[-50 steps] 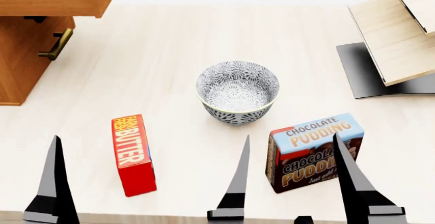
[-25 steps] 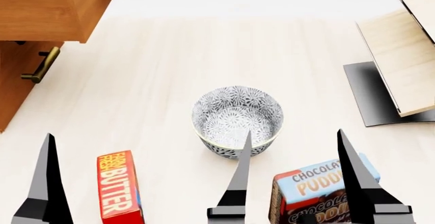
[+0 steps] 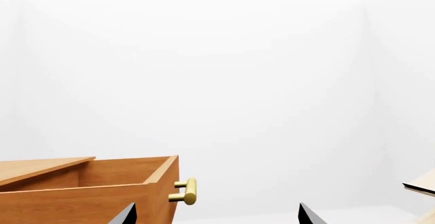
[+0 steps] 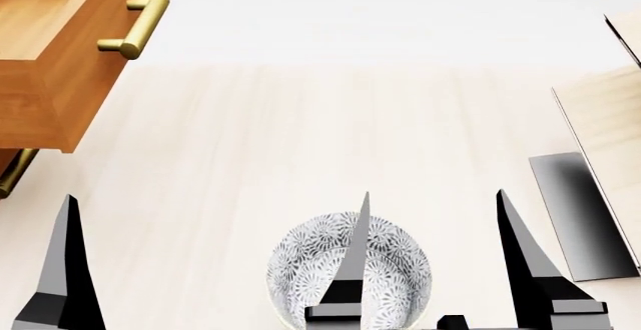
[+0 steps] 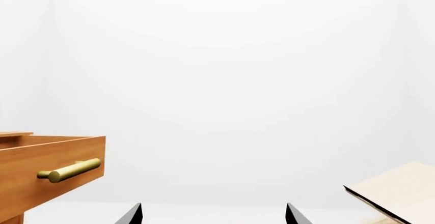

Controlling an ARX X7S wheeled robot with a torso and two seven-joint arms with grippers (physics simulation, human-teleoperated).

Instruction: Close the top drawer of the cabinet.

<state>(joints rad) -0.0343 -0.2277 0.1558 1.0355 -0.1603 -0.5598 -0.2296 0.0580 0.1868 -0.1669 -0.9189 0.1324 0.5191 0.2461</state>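
Currently the top drawer is pulled out, untouched.
Rigid wood, likely sliding stiffly; best pushed at its front panel beside the brass handle; both grippers seen spread, empty.

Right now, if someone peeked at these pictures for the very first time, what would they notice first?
Probably the top drawer, pulled out of the cabinet at the far left, with its shiny brass handle sticking out. Next would be the patterned bowl on the pale table, close in front of the robot. Both the left gripper and the right gripper are open and hold nothing.
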